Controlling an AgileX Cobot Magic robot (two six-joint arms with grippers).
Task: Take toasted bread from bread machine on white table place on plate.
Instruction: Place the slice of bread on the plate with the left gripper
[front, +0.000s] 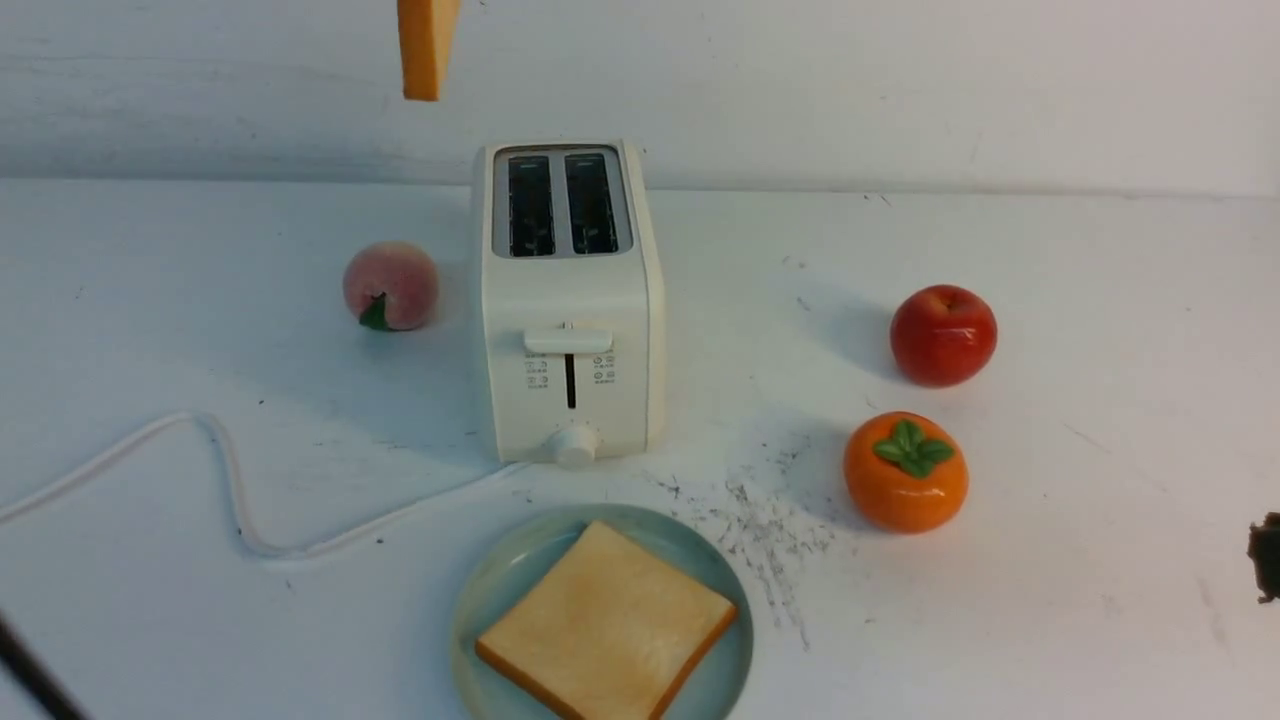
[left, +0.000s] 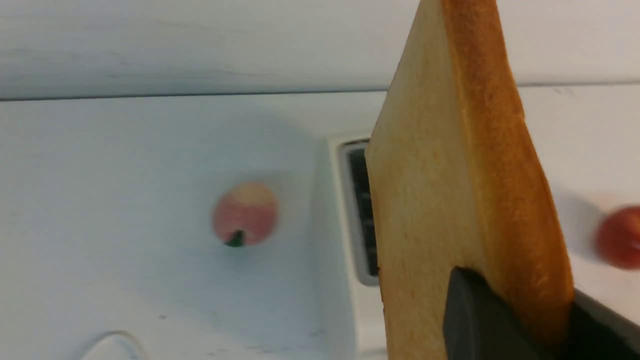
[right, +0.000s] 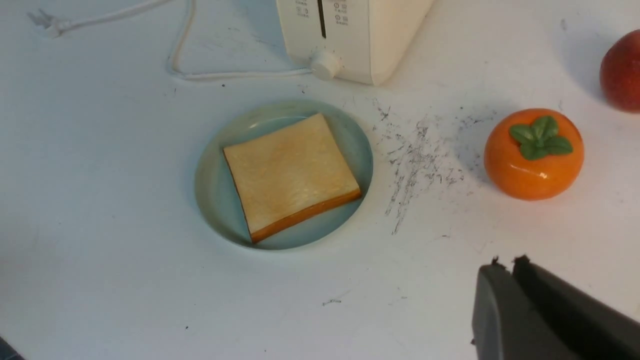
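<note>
One slice of toasted bread (front: 606, 627) lies flat on the plate (front: 500, 590) in front of the bread machine (front: 568, 300); both also show in the right wrist view, the slice (right: 290, 172) on the plate (right: 212, 175). The second slice (front: 427, 45) hangs on edge high above the white table (front: 150, 300), up and left of the toaster. My left gripper (left: 520, 320) is shut on that slice (left: 450, 190); the gripper itself is out of the front view. Both toaster slots look empty. My right gripper (right: 505, 265) is shut and empty, well above the table's right (front: 1265, 555).
A peach (front: 390, 285) sits left of the toaster. A red apple (front: 943, 334) and an orange persimmon (front: 905, 470) sit to its right. The white cord (front: 230, 480) snakes across the left front. Dark crumbs (front: 770, 530) lie right of the plate.
</note>
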